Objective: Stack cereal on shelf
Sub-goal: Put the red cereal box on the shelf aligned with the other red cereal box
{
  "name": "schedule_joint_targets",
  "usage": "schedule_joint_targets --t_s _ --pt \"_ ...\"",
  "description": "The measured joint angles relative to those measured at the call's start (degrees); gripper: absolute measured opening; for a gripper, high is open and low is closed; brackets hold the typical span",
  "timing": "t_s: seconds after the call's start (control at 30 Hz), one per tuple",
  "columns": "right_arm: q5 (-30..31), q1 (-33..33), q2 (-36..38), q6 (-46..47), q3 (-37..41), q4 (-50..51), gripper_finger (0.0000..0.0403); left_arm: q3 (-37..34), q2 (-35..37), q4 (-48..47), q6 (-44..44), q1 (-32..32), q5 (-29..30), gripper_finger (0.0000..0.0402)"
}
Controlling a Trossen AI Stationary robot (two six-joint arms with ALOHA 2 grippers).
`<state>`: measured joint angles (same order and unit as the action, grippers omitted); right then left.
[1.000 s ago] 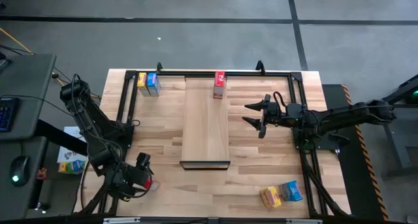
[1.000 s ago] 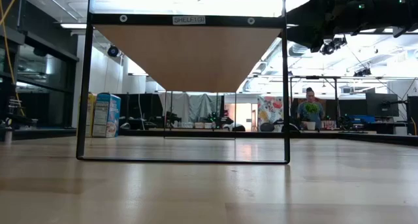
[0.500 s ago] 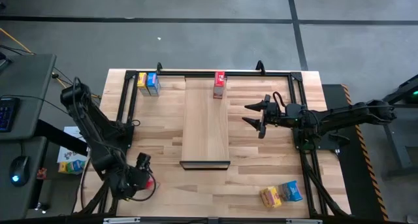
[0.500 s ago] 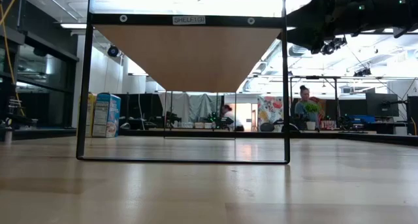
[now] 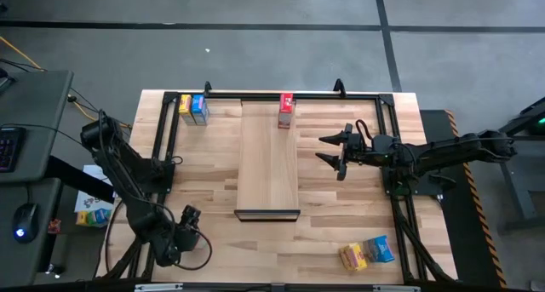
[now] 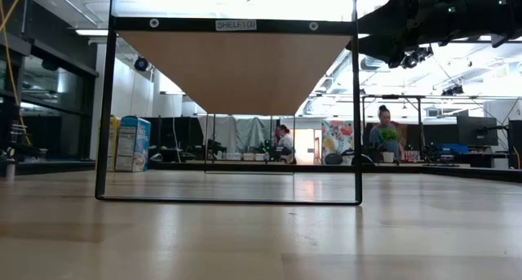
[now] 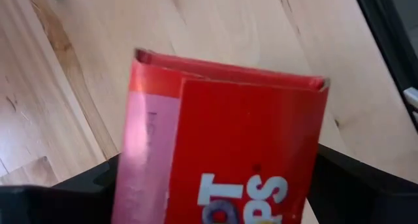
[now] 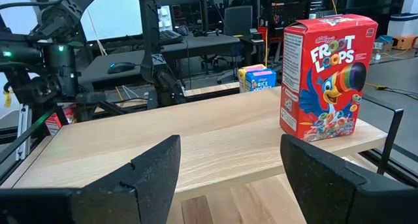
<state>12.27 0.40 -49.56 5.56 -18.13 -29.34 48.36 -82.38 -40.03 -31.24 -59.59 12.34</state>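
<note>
A red box [image 5: 286, 110] stands upright on the far end of the shelf [image 5: 267, 160], top centre of the high view; in the right wrist view [image 8: 324, 76] it sits at the board's corner. A second red box [image 7: 222, 149] fills the left wrist view, held between the left gripper's fingers [image 7: 62, 188]; its lower part is cut off by the frame edge. From above, this box is hidden under the left gripper [image 5: 185, 232] at lower left. A yellow and blue pair [image 5: 194, 108] stands at upper left, off the shelf; another pair [image 5: 367, 253] lies at lower right. In the low view only the upper-left pair [image 6: 130, 144] shows, partly behind the shelf's black frame post [image 6: 103, 108].

The right gripper [image 5: 333, 151] hovers right of the shelf, jaws apart and empty. People [image 6: 383, 135] show small and indistinct in the room behind.
</note>
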Motion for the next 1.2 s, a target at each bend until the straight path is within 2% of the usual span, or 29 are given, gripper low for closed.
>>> schedule_joint_targets --t_s 0.2,0.3,0.6,0.73,0.9,1.1,1.2 --pt "0.0 0.0 0.0 0.0 0.0 0.0 0.0256 0.0 -0.8 0.0 2.0 0.0 0.6 0.0317" --pt "0.0 0.0 0.0 0.0 0.0 0.0 0.0256 0.0 -0.8 0.1 3.2 0.0 1.6 0.0302" --pt "0.0 0.0 0.0 0.0 0.0 0.0 0.0256 0.0 -0.8 0.2 4.0 0.1 1.7 0.0197" --pt "0.0 0.0 0.0 0.0 0.0 0.0 0.0256 2.2 -0.8 -0.1 5.1 0.5 1.7 0.0159" --pt "0.0 0.0 0.0 0.0 0.0 0.0 0.0256 9.0 -0.1 -5.3 6.2 2.5 1.7 0.0151" --pt "0.0 0.0 0.0 0.0 0.0 0.2 0.0256 25.6 0.2 -26.5 1.1 5.9 2.9 0.0167" --pt "0.0 0.0 0.0 0.0 0.0 0.2 0.0256 35.0 0.2 -36.8 1.2 7.8 8.6 0.0168"
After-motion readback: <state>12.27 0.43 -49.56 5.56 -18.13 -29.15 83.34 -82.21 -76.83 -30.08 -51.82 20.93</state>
